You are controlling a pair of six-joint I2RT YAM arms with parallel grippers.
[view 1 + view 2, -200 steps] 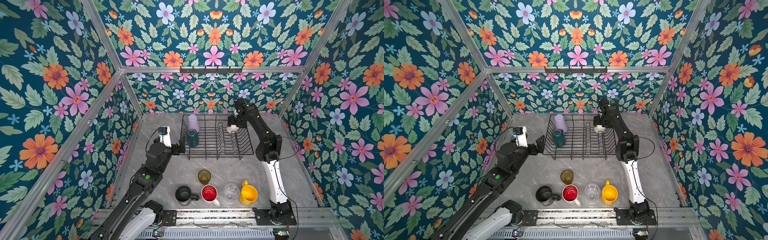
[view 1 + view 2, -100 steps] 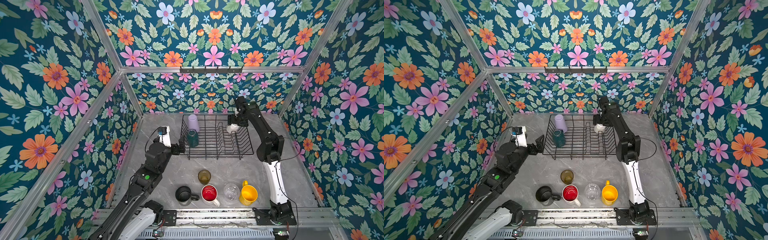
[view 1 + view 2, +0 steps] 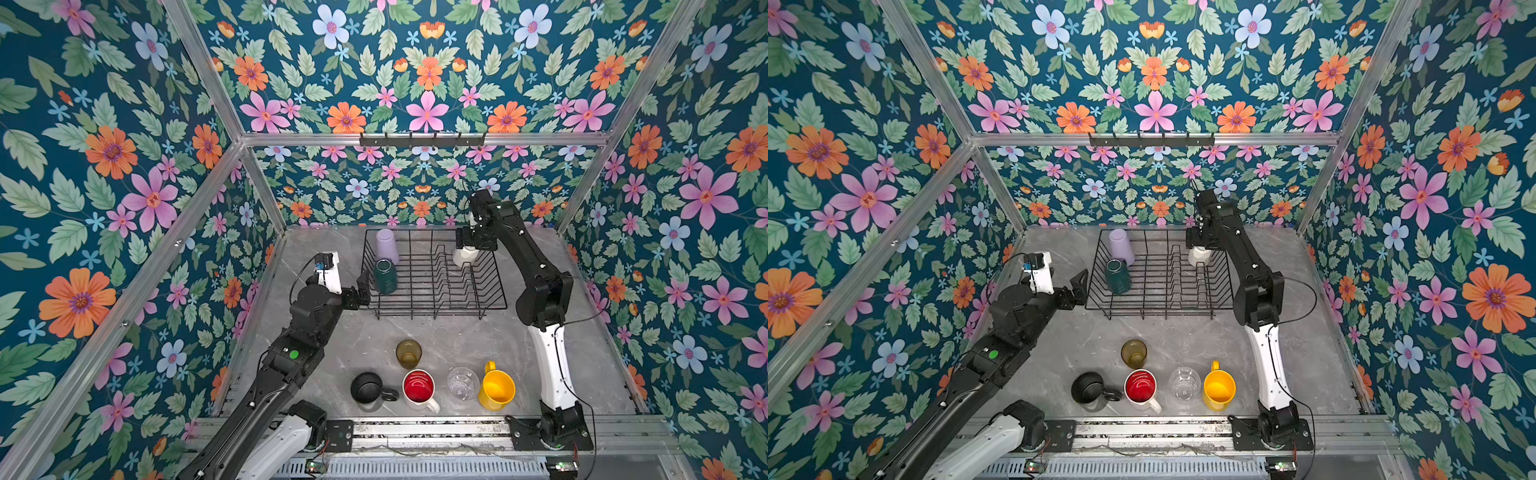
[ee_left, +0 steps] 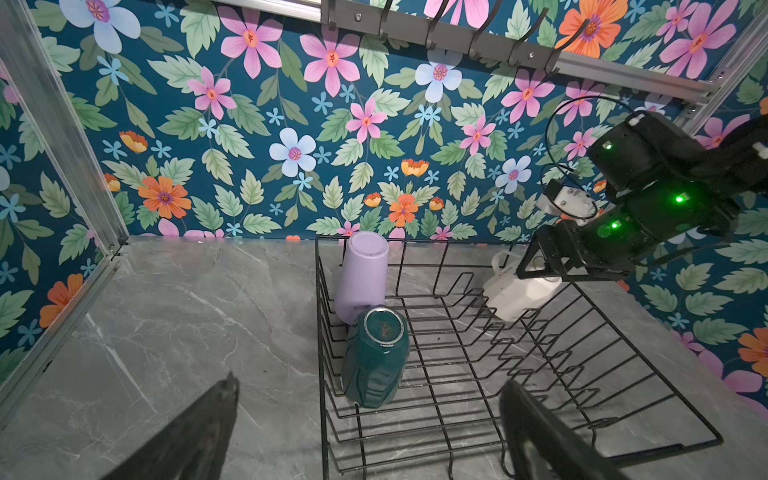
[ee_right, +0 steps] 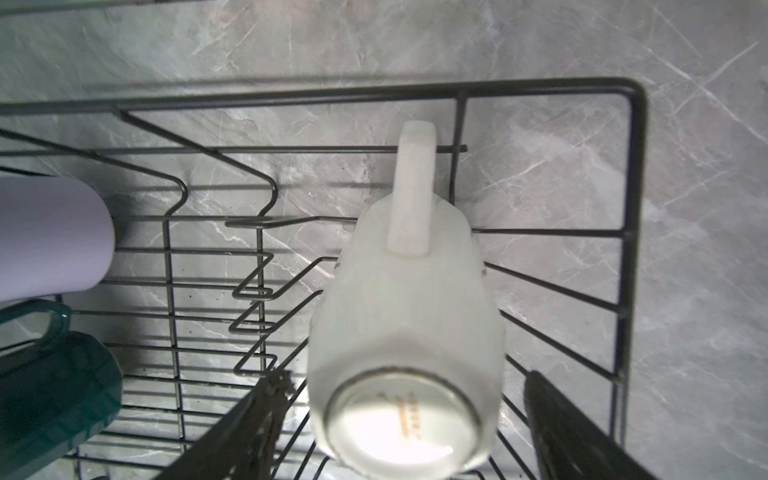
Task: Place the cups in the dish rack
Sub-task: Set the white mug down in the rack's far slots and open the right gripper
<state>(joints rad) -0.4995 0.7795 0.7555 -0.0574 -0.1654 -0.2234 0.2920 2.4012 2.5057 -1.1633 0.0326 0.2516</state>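
Note:
The black wire dish rack (image 3: 432, 313) stands at the back of the table. In it a lilac tumbler (image 3: 386, 245) and a teal mug (image 3: 385, 276) lie bottom-up at the left. A cream-white mug (image 5: 407, 316) sits bottom-up near the back right corner. My right gripper (image 5: 405, 380) is open astride that mug, with a small gap at each finger. My left gripper (image 4: 370, 384) is open and empty at the rack's left front corner, facing the teal mug (image 4: 374, 357). An amber glass (image 3: 408, 353), black mug (image 3: 366, 387), red-inside white mug (image 3: 418, 386), clear glass (image 3: 462, 382) and yellow mug (image 3: 496, 390) stand near the front edge.
Upright prongs (image 3: 446, 274) run down the rack's middle. A hook rail (image 3: 422, 139) hangs on the back wall above the rack. Flowered walls close in the grey marble table (image 3: 582, 353) on three sides.
The right gripper stays over the cream-white mug and has barely shifted. The left gripper has stayed where it was. No cup has moved.

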